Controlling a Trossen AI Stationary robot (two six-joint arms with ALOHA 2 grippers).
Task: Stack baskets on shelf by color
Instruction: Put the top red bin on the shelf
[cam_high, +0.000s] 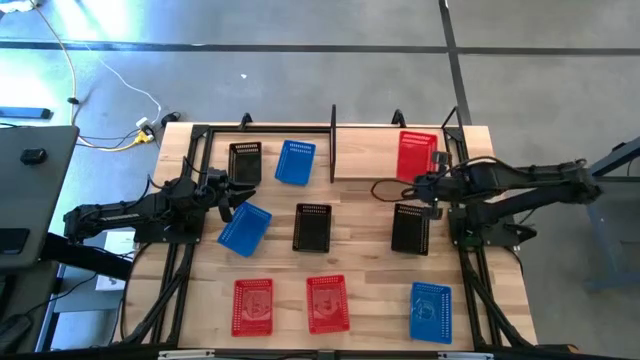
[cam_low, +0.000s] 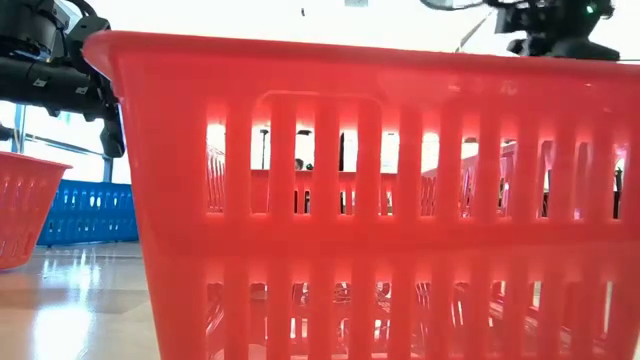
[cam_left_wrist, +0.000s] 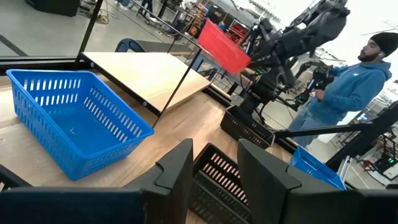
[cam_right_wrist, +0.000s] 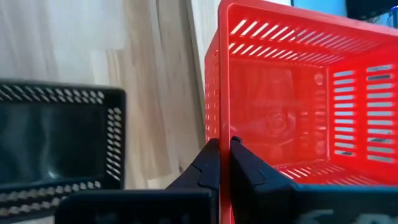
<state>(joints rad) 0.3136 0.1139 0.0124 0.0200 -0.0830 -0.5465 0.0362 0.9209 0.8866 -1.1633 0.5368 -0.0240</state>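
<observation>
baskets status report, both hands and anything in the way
Right hand shut on red basket wall, near the shelf. Left hand open, empty, over black basket. Nothing blocking.

Table (cam_high: 360, 235): lying pale and wooden, carrying eight baskets and a black wire shelf (cam_high: 333, 140) along the far edge.
Far row: sitting as a black basket (cam_high: 245, 161) and a blue basket (cam_high: 295, 162) side by side, left of the shelf's middle post.
Middle row: lying as a tilted blue basket (cam_high: 244, 228), a black basket (cam_high: 312, 227) and another black basket (cam_high: 410, 229).
Near row: resting as two red baskets (cam_high: 253, 305) (cam_high: 328, 303) and one blue basket (cam_high: 431, 312).
Far right: showing a red basket (cam_high: 416, 156), held up off the wood.
</observation>
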